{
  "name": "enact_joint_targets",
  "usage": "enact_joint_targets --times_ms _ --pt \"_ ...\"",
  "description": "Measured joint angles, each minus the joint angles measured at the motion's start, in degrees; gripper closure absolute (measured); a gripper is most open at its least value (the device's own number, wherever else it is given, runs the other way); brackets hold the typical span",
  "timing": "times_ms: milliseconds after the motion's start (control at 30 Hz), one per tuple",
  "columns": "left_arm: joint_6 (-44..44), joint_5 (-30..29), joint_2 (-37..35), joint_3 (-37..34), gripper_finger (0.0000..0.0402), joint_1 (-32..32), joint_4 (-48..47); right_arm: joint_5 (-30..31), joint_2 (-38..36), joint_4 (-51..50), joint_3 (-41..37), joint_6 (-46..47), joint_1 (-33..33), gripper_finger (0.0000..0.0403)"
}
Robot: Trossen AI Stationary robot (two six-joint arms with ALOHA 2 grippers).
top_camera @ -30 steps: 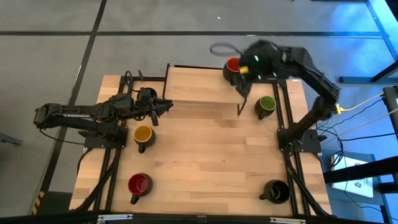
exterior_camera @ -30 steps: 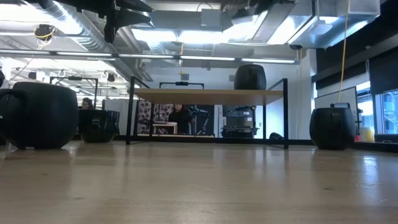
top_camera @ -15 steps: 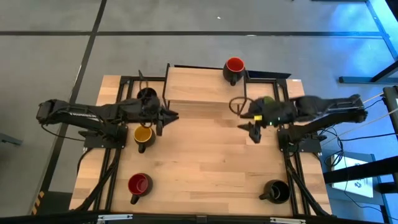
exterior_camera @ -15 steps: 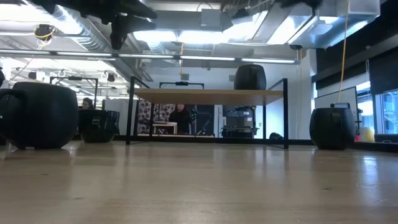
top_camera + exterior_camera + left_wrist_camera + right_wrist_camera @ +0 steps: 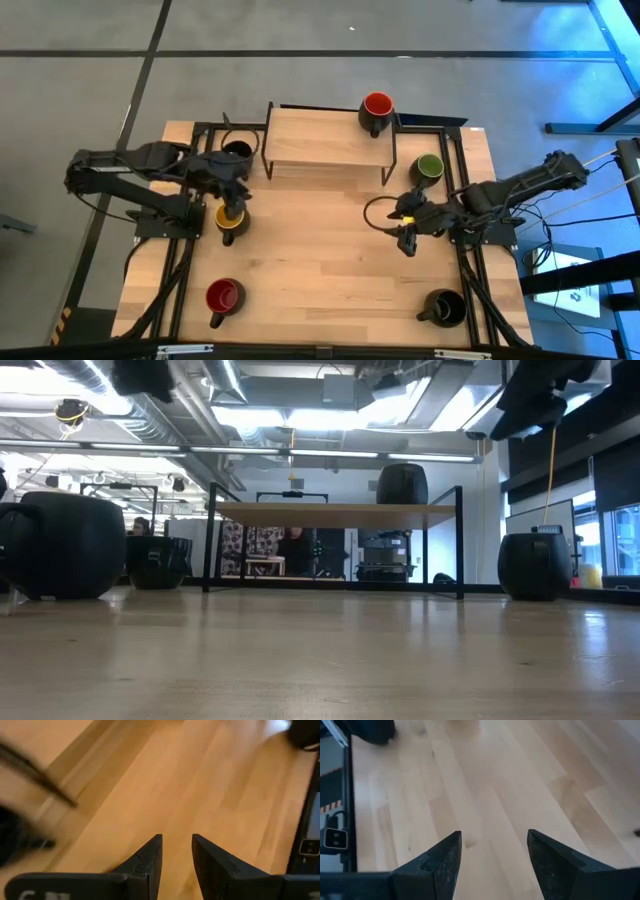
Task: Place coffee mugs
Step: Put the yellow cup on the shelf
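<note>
left gripper (image 5: pixel 233 203) hovering at yellow mug (image 5: pixel 229 219), jaws slightly parted; risking clipping its rim | right gripper (image 5: pixel 406 238) over table (image 5: pixel 320 270), jaws open, empty

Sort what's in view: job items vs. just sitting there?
Job: red mug on the shelf, green mug, yellow mug, red mug near the front, two black mugs.
Other: wooden shelf, table.

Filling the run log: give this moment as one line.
red mug on shelf | left end effector empty, over yellow mug | right end effector open, empty
</note>
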Motion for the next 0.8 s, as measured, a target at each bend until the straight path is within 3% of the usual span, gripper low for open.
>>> enact_joint_targets --times_ms 133,300,567,800 --pt "-0.6 0.9 -1.0 0.5 0.0302 0.2 -9.7 1.3 1.3 2.3 -0.1 -0.2 0.5 0.0189" --pt "4.9 1.4 -1.0 -0.2 0.0292 0.6 -11.3 2.8 1.3 3.8 -0.1 0.6 0.4 0.0189" --pt "21.1 1.5 3.7 -3.5 0.0231 7.0 -12.4 12.1 1.3 3.7 -0.1 11.3 0.4 0.0189" --pt "33.6 2.6 10.1 -4.9 0.0224 11.9 -14.2 13.6 1.6 3.2 -0.1 13.5 0.4 0.0189"
